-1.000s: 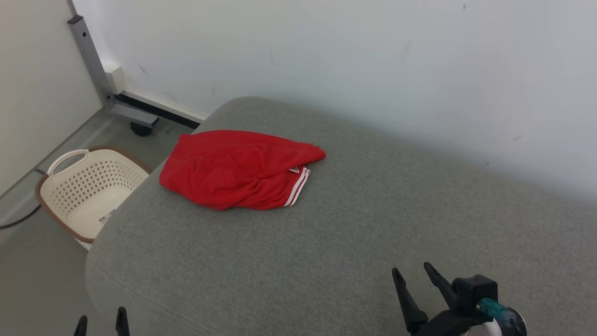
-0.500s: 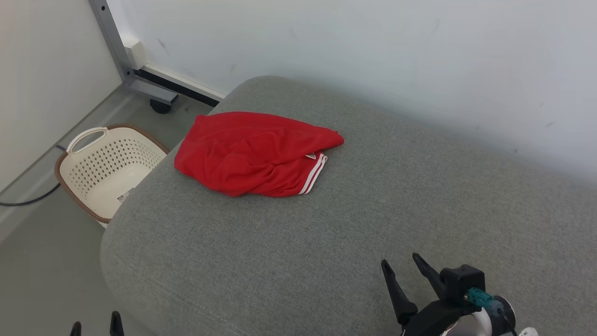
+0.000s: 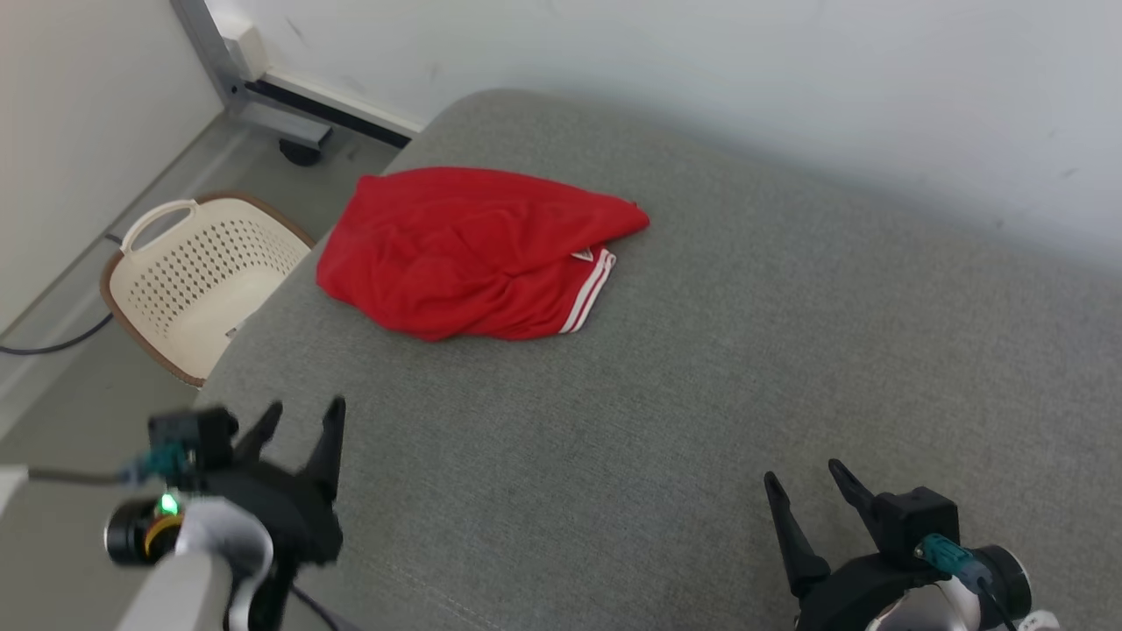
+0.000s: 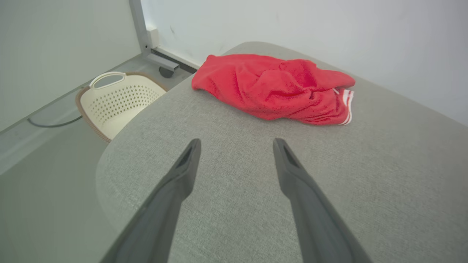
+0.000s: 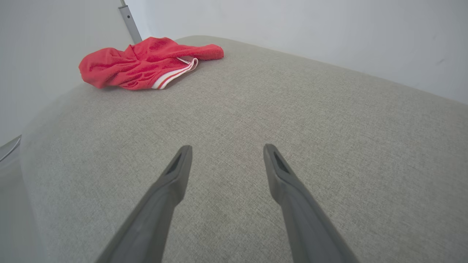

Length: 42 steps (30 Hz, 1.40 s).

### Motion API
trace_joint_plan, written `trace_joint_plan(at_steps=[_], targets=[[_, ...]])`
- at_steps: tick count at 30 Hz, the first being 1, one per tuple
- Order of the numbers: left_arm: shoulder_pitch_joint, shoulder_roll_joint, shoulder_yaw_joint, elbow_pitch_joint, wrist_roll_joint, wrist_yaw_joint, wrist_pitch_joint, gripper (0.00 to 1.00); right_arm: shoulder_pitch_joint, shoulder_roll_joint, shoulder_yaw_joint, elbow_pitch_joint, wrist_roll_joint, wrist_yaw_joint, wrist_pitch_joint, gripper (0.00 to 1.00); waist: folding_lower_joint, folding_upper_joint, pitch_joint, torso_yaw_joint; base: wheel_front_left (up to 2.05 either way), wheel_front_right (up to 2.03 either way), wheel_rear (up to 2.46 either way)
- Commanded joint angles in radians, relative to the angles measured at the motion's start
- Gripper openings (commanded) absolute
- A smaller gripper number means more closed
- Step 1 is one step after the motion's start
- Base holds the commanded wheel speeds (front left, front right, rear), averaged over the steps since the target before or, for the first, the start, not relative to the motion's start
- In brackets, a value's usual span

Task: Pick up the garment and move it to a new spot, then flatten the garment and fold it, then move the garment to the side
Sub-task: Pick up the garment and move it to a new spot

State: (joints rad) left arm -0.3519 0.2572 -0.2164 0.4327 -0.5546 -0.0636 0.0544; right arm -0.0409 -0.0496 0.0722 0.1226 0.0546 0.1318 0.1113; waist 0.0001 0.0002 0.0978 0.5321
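- The left gripper (image 3: 305, 407) hovers over the near-left corner of the grey cushion (image 3: 684, 377). It is blurred in the head view, and its pale forearm is cut off by the bottom edge. The left wrist view shows its fingers spread wide with nothing between them.
- The right gripper (image 3: 801, 471) is at the near right above the cushion, fingers wide apart and empty. Its wrist runs out of the head view at the bottom.
- The red garment (image 3: 465, 254) lies bunched on the far-left part of the cushion, well apart from both grippers.
- White stripes (image 3: 585, 294) edge its near-right hem. It is perhaps a pair of shorts, but the folds hide its shape.
- A cream perforated basket (image 3: 188, 272) stands on the floor to the left, its near-right side hidden behind the cushion's edge.
- A dark cable (image 3: 53, 342) runs out of view at the left.
- Farther off, a grey metal frame (image 3: 263, 96) is cut off at the top, against the pale wall (image 3: 789, 79).
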Motion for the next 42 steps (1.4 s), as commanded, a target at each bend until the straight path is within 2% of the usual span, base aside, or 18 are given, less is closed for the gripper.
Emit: trace_joint_plan(at_steps=[1,6,8,13,16,19,24,25,26,35,36,42], targets=[[-0.060,-0.002,-0.002,0.038,-0.011,-0.010,0.020,1.00,0.014,-0.001,0.000,-0.024,-0.014,-0.002,0.013,1.00,-0.0001,-0.0002,0.057,-0.017,0.00,0.00,0.00],[-0.266,0.018,-0.009,0.177,-0.052,-0.048,0.101,1.00,-0.007,-0.029,0.047,-0.131,-0.037,-0.002,0.078,1.00,-0.0001,-0.0002,0.163,-0.123,0.00,0.00,0.00],[-0.333,0.010,0.001,0.217,-0.082,-0.052,0.118,1.00,-0.008,-0.041,0.049,-0.172,-0.040,-0.002,0.098,1.00,-0.0001,-0.0002,0.195,-0.157,0.00,0.00,0.00],[-0.469,0.032,-0.001,0.327,-0.102,-0.057,0.176,1.00,-0.014,-0.089,0.037,-0.290,-0.038,-0.002,0.146,1.00,-0.0001,-0.0002,0.298,-0.255,0.00,0.00,0.00],[-0.525,0.063,0.010,0.413,-0.087,-0.015,0.175,1.00,-0.022,-0.097,0.016,-0.352,-0.034,-0.002,0.148,1.00,-0.0001,-0.0002,0.359,-0.318,0.00,0.00,0.00],[-0.547,0.080,0.015,0.488,-0.070,0.064,0.165,1.00,-0.016,-0.088,0.015,-0.366,-0.035,-0.002,0.140,1.00,-0.0001,-0.0002,0.381,-0.350,0.00,0.00,0.00],[-0.550,0.103,0.008,0.555,-0.049,0.099,0.153,1.00,-0.020,-0.077,0.019,-0.358,-0.029,-0.002,0.125,1.00,-0.0001,-0.0002,0.375,-0.378,0.00,0.00,0.00],[-0.550,0.107,0.007,0.567,-0.050,0.099,0.158,0.67,-0.019,-0.076,0.016,-0.354,-0.027,-0.002,0.122,1.00,-0.0001,-0.0002,0.371,-0.381,0.00,0.00,0.00],[-0.552,0.110,0.006,0.577,-0.050,0.093,0.156,0.00,-0.019,-0.074,0.014,-0.350,-0.026,-0.002,0.119,1.00,-0.0001,-0.0002,0.366,-0.382,0.00,0.00,0.00],[-0.587,0.171,-0.003,0.562,-0.030,0.067,0.104,0.00,-0.044,-0.043,0.037,-0.280,-0.007,-0.002,0.069,1.00,-0.0001,-0.0002,0.266,-0.390,0.00,0.00,0.00],[-0.595,0.190,-0.014,0.546,-0.016,0.061,0.097,0.00,-0.045,-0.035,0.039,-0.249,0.000,-0.002,0.053,1.00,-0.0001,-0.0002,0.224,-0.396,0.00,0.00,0.00],[-0.615,0.221,-0.026,0.438,-0.006,0.040,0.066,0.00,-0.027,-0.012,0.017,-0.178,0.020,-0.002,0.006,1.00,-0.0001,-0.0002,0.084,-0.422,0.00,0.00,0.00]])
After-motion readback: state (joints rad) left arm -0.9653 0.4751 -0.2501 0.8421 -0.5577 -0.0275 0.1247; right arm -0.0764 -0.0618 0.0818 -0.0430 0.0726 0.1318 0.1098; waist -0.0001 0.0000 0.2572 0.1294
